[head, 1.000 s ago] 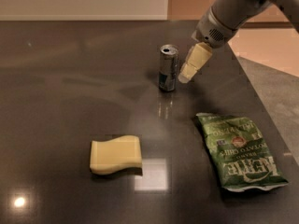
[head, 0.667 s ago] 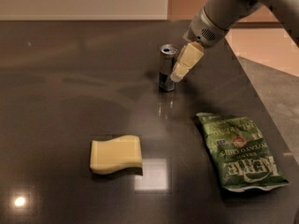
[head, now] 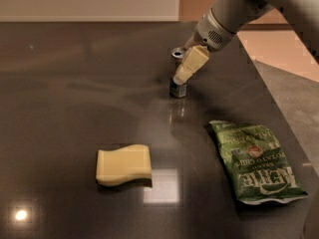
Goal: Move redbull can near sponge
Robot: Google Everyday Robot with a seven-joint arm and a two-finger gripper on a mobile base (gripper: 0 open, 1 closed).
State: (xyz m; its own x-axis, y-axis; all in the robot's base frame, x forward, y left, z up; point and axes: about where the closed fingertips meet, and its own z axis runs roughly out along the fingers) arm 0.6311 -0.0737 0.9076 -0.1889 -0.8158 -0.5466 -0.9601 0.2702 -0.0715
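The redbull can [head: 178,89] stands upright on the dark table [head: 75,83], right of centre toward the back. Only its top rim and its base show. My gripper [head: 187,67] reaches in from the upper right and sits right at the can, its pale tip covering the can's middle. The pale yellow sponge [head: 123,164] lies flat on the table near the front left, well apart from the can.
A flat green chip bag [head: 254,162] lies at the front right, near the table's right edge [head: 279,118]. Beyond that edge is lower floor. A pale wall runs behind the table.
My gripper has moved left from beside the can's right flank and now overlaps the can. The can, sponge and bag have not moved.
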